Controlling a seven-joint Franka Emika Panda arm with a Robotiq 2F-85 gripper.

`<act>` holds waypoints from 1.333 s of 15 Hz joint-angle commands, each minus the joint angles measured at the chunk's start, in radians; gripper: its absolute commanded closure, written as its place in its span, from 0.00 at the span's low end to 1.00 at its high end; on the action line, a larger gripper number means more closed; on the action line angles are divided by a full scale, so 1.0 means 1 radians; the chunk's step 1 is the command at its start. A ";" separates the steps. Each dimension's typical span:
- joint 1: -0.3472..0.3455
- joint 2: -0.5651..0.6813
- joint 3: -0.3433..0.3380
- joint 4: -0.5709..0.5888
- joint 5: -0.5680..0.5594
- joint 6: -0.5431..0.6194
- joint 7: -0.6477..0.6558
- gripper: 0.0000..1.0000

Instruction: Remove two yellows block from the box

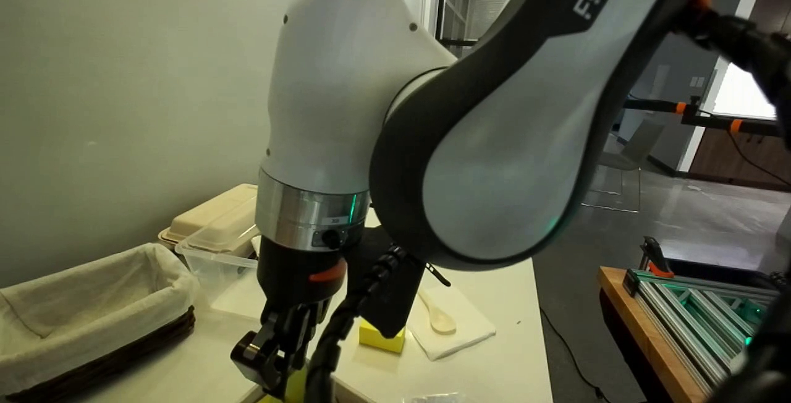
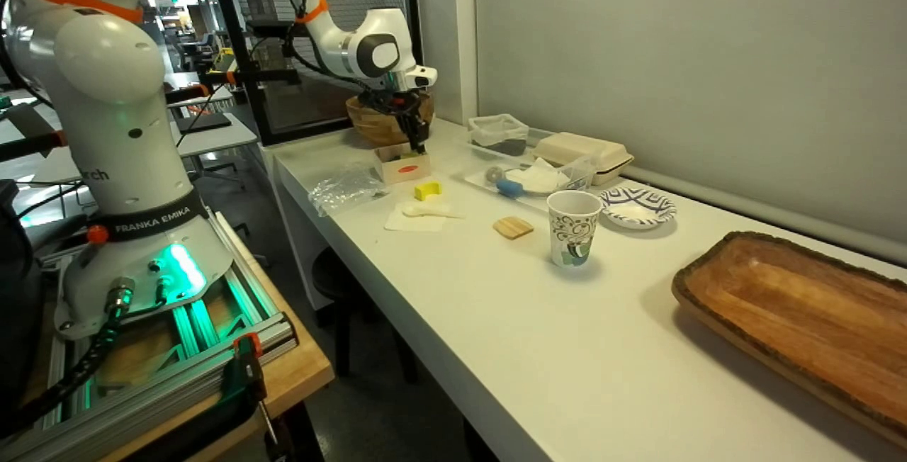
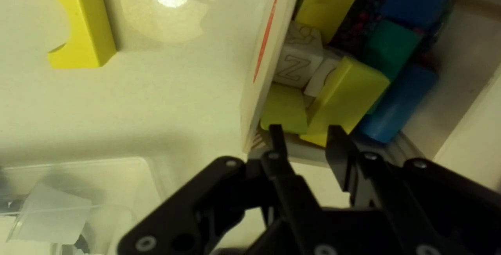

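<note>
In the wrist view the tan box [image 3: 252,110] holds several blocks. Among these are a yellow block [image 3: 348,94] leaning on its neighbours, a duller yellow block [image 3: 283,110] against the wall, and a third yellow piece [image 3: 328,2] farther along. My gripper [image 3: 306,131] stands open over the near end of the box, jaws partly apart. The two near yellow blocks lie beyond its tips, with nothing held between them. Outside the box, an arched yellow block [image 3: 90,24] rests on the table. Both exterior views show it too, and in an exterior view the gripper [image 2: 419,147] reaches down at the box [image 2: 393,171].
Also in the box are a letter block [image 3: 295,65], a green block [image 3: 391,47] and a blue block [image 3: 399,102]. Around it stand crumpled plastic wrap [image 2: 347,186], a wooden bowl [image 2: 375,122], a see-through tub [image 2: 584,175], a napkin [image 2: 404,223] with a spoon, and a lined basket [image 1: 93,316].
</note>
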 commanded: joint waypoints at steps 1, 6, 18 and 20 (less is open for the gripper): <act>0.053 0.012 -0.048 0.024 -0.062 -0.032 0.078 0.61; 0.079 0.008 -0.070 0.034 -0.097 -0.074 0.117 0.59; 0.080 0.010 -0.081 0.048 -0.166 -0.135 0.162 0.57; 0.076 0.012 -0.076 0.048 -0.162 -0.138 0.158 0.38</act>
